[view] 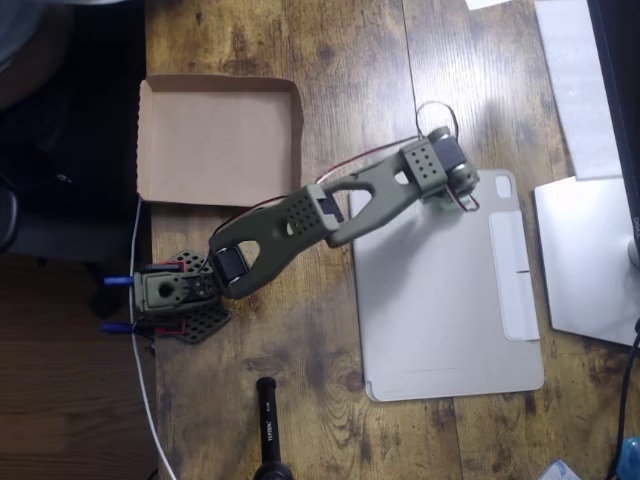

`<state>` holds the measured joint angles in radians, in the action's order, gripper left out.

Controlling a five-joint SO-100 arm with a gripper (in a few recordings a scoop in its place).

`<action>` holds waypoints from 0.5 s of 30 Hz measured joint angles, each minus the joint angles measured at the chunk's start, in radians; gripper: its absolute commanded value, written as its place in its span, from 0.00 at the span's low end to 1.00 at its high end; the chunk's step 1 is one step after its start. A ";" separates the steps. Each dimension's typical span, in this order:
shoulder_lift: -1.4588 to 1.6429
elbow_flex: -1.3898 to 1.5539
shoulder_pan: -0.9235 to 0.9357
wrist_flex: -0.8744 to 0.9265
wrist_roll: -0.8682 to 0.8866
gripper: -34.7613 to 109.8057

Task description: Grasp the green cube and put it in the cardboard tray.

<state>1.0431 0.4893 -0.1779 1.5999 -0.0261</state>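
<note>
your arm reaches out over the grey tablet cover (450, 300) on the desk (350, 60). the end effector (447, 195) points down there, and a bit of pale green peeks out under it, maybe the green cube (441, 203). you can't tell if it grips. the cardboard tray (215, 140) has no cube in it, so the carry is left.
</note>
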 measured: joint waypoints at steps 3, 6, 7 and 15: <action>0.061 0.020 -0.026 0.048 0.003 0.39; 0.074 0.080 -0.021 0.034 0.003 0.41; 0.074 0.094 -0.020 0.018 0.003 0.42; 0.192 0.489 0.018 -0.295 -0.031 0.48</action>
<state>1.2349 0.9787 -0.1595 1.3054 -0.0568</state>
